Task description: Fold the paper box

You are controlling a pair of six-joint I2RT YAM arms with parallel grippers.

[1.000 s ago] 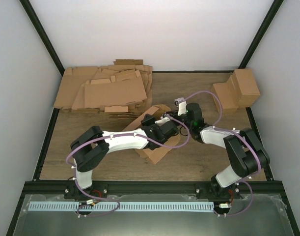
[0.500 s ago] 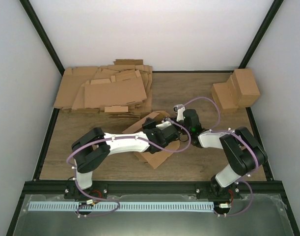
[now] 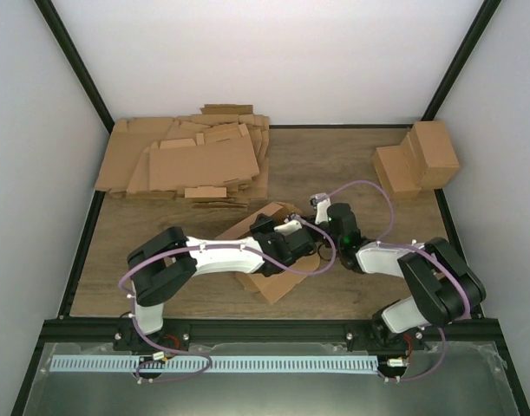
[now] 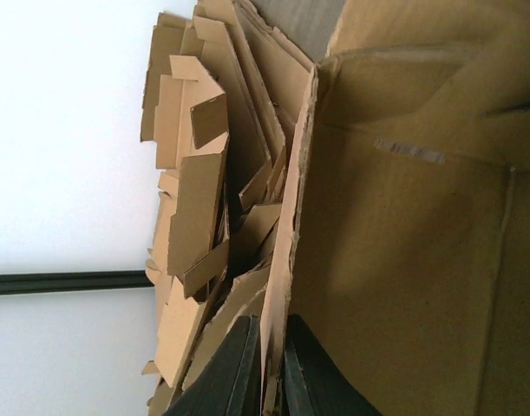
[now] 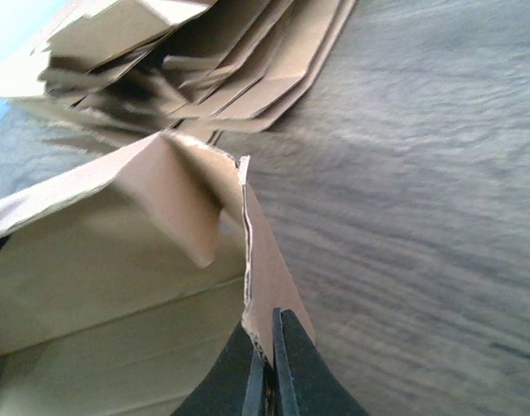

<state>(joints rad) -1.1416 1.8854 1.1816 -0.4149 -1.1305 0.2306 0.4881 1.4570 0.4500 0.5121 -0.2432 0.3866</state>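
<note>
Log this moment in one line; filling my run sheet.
left claw: shut on paper box wall | right claw: shut on its flap | state: partly folded

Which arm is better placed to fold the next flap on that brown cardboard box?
Probably right: the right gripper is shut on a raised side flap of the brown die-cut cardboard box, while the left gripper pinches a wall edge, steadying it.
</note>
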